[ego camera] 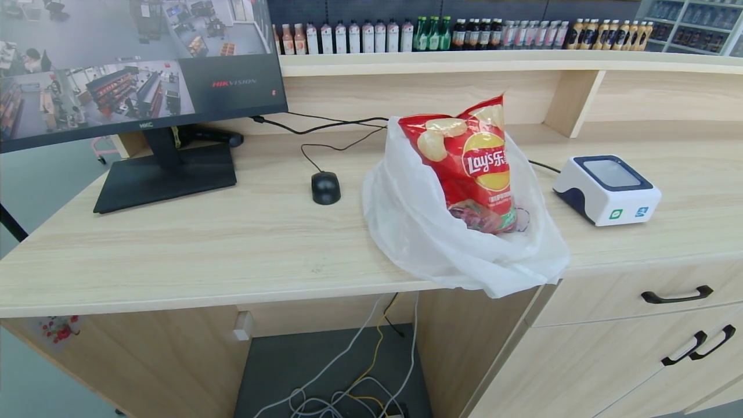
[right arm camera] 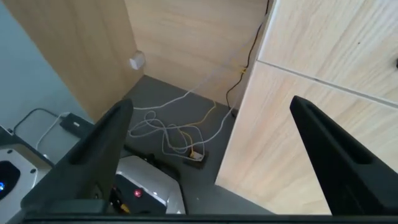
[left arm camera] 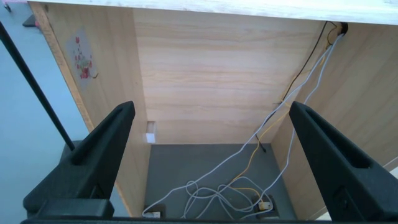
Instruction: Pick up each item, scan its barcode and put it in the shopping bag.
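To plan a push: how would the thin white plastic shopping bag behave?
Probably floppy: the thin white plastic shopping bag lies crumpled, so it would likely fold, not slide. Its edge overhangs the light wooden counter, so a push might drag it off. The red chip packet standing inside could tip.

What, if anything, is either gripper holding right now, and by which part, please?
Nothing: the left gripper and right gripper are both open and empty. The chips sit in the bag, untouched.

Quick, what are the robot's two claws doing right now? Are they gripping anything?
Left gripper: open, holding nothing.
Right gripper: open, holding nothing.
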Tool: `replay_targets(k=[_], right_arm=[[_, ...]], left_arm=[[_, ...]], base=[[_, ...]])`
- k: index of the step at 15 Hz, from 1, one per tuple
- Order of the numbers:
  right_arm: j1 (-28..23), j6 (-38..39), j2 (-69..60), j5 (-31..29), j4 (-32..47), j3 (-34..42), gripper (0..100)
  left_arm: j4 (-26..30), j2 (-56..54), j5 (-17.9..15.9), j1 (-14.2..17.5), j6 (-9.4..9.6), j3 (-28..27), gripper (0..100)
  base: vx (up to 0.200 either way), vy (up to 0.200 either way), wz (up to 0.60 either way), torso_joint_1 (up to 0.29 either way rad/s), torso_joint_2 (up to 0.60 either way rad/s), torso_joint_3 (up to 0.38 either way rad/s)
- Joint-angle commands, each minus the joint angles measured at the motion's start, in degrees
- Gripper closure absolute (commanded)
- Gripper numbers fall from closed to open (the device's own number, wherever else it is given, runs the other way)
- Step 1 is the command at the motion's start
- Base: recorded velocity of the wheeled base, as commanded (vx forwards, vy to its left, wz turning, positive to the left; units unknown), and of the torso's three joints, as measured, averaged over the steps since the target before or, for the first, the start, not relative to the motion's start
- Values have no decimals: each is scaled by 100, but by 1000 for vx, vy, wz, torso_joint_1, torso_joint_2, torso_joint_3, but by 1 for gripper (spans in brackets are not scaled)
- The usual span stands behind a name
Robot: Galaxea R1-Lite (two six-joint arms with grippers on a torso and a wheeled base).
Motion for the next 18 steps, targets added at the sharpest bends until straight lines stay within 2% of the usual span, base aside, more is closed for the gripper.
replay_targets(k=[1,4,6,9,11,13,15,18], right_arm=[[-57,-46,-670,-12,306,-75,0],[-110,253,-661,-82,323,-75,0],[-373,481,-643,-258,341,-75,0],[-1173,455,-415,-293,350,-84,0],[-2131,437,-81,-293,350,-75,0],[-2588,367,-151,-284,341,-75,0],[-2623,227,-775,-293,341,-84,0],[-2641,218,-775,-504,156,-13,0]], left_arm=[[0,-2,1,0,-2,0,0],[0,-2,1,0,-2,0,0],[0,-2,1,0,-2,0,0],[0,-2,1,0,-2,0,0],[0,-2,1,-9,7,0,0],[0,-2,1,0,7,0,0],[0,-2,1,0,-11,0,0],[0,-2,1,0,-11,0,0]], base=[[0,0,0,0,0,0],[0,0,0,0,0,0],[0,0,0,0,0,0],[0,0,0,0,0,0],[0,0,0,0,0,0],[0,0,0,0,0,0],[0,0,0,0,0,0],[0,0,0,0,0,0]])
